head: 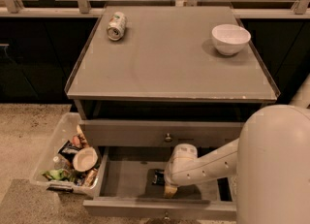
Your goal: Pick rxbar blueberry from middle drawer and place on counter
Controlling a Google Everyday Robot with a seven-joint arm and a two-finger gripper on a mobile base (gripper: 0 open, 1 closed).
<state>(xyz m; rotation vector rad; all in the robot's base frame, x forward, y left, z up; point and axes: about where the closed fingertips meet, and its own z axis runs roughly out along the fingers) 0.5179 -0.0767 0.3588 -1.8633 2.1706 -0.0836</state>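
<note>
Looks down from high in front onto counter and open middle drawer; gripper inside it, arm nearest, lower right.

**Dim, warm light from above**

You saw the tabletop lit softly and evenly from overhead, with the bowl throwing a faint shadow to its left. The middle drawer lay in shade, and the gripper hung low inside it. The background was near black.
</note>
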